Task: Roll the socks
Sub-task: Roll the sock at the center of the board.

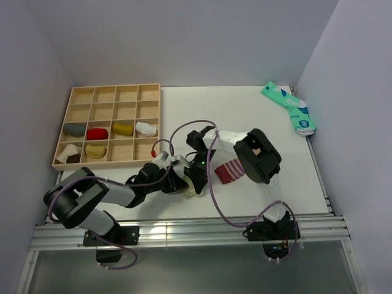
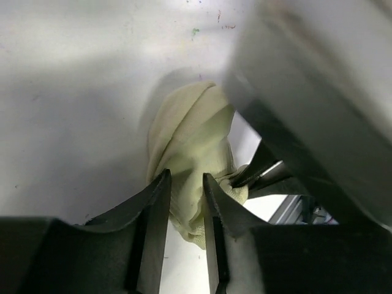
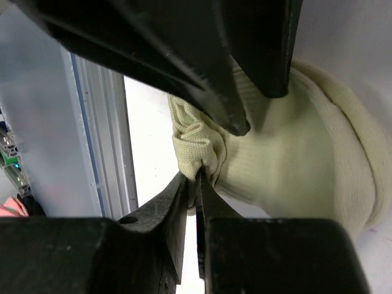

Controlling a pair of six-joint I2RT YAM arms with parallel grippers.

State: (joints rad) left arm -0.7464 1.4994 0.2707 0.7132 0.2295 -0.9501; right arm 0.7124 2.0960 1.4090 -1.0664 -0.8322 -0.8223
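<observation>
The pale olive-green sock [image 1: 191, 190] lies bunched near the table's front edge, between both grippers. In the left wrist view this sock [image 2: 190, 135] runs down between the fingers of my left gripper [image 2: 185, 177]. Its jaws stand apart on either side of the fabric, open. My right gripper [image 3: 195, 174] is shut on a pinched fold at the edge of the sock [image 3: 294, 159], and the left gripper's dark fingers [image 3: 236, 116] stand over it from above. The maroon sock with pale stripes [image 1: 230, 171] lies flat just right of the grippers, partly under the right arm.
A wooden compartment tray [image 1: 159, 122] at the back left holds several rolled socks. A green, white and blue pair [image 1: 291, 107] lies at the back right by the wall. The metal rail [image 3: 98, 141] along the table's front edge is close to the pale sock.
</observation>
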